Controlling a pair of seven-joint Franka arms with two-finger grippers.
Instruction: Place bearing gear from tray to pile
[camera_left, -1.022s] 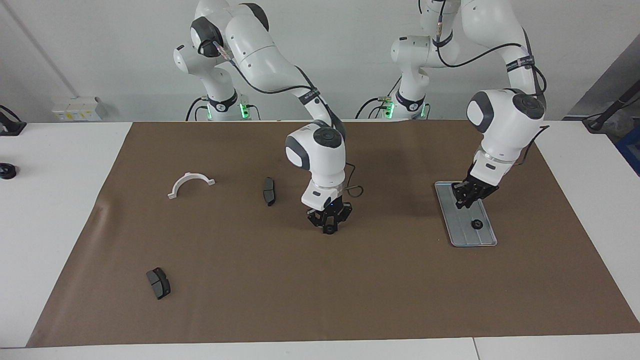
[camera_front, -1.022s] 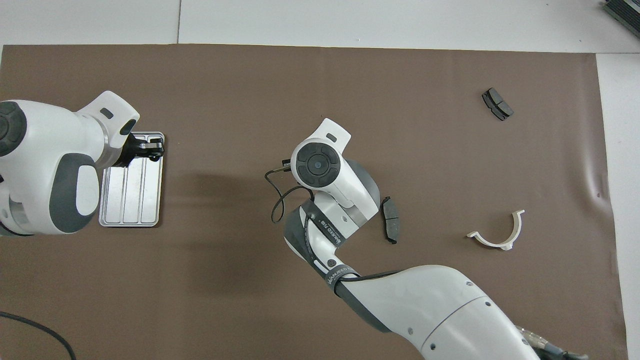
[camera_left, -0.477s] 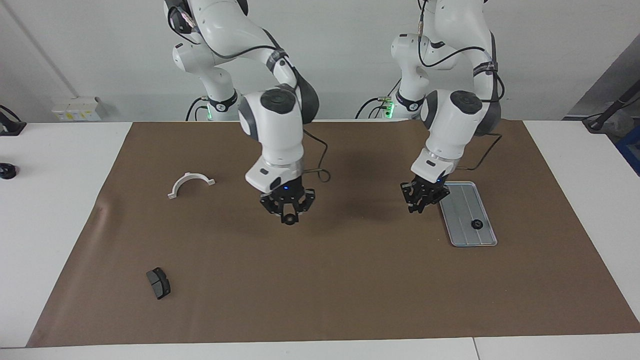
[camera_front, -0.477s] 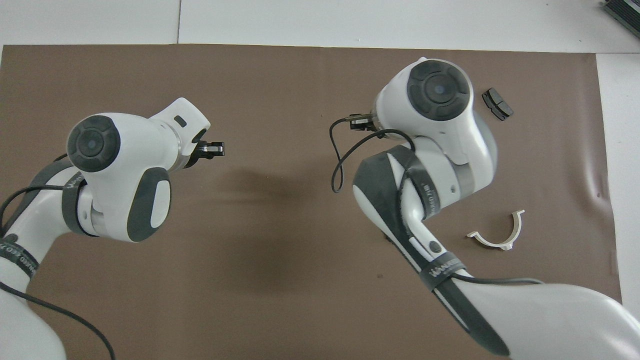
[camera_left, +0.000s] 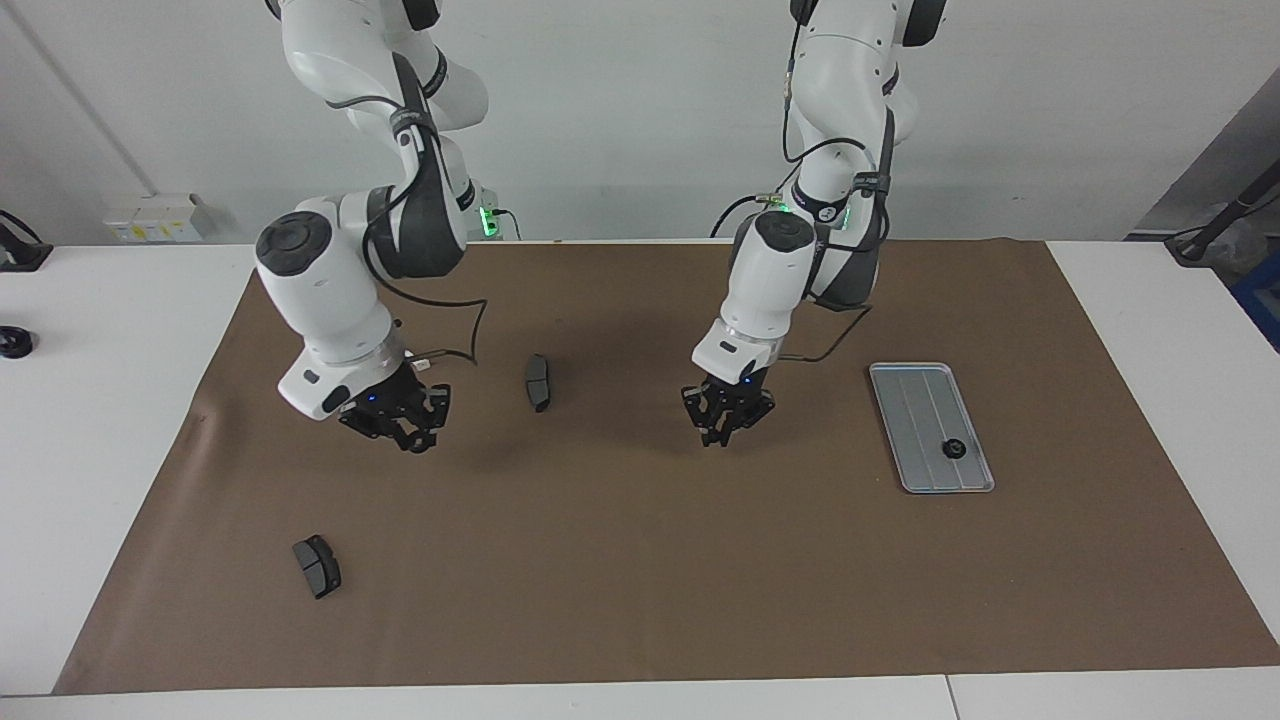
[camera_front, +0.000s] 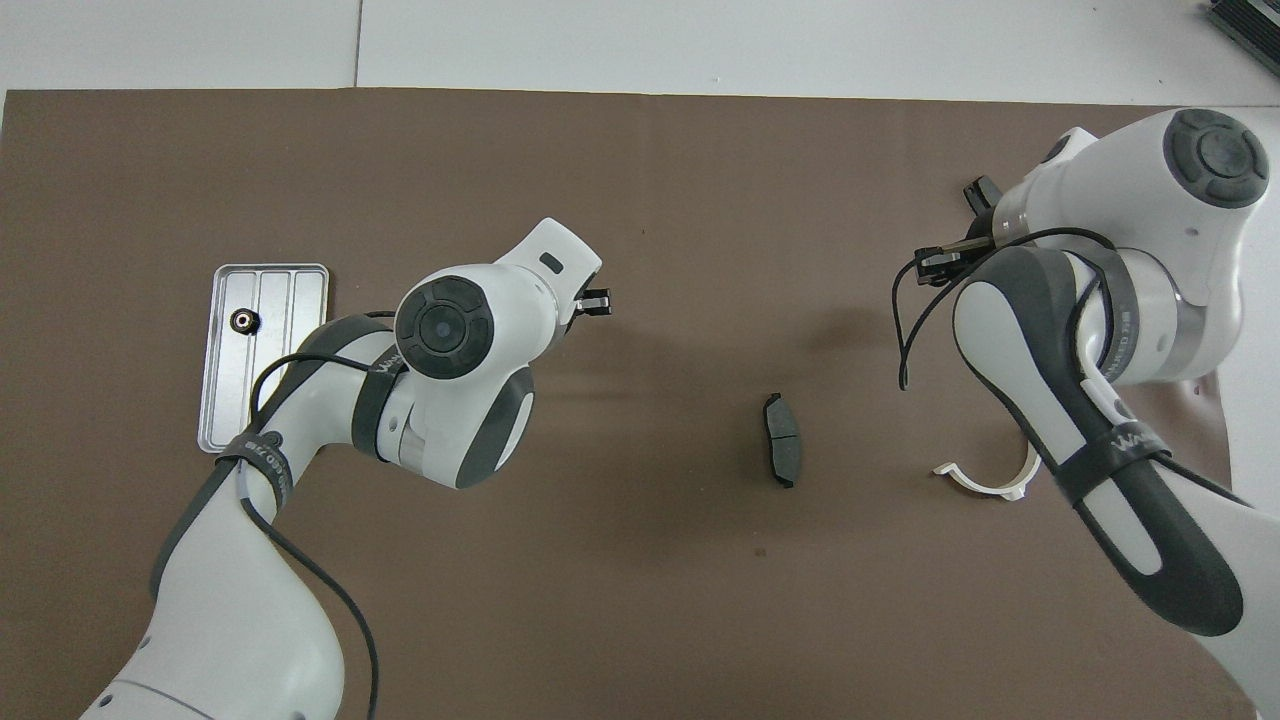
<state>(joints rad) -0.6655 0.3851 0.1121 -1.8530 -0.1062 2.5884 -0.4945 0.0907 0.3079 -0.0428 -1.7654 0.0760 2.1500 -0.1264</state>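
I'm seeing one bearing gear (camera_left: 953, 448) sitting in the tray (camera_left: 915, 395); a brake pad (camera_left: 538, 382) is lying between grippers. Left gripper (camera_left: 722, 432) is hanging clenched; right gripper (camera_left: 412, 432) is hovering, grip unclear.

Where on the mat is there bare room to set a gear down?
Bare mat: between the nearer brake pad and farther brake pad, and between the left gripper and the tray. Crowded around the white bracket, close to the right gripper.
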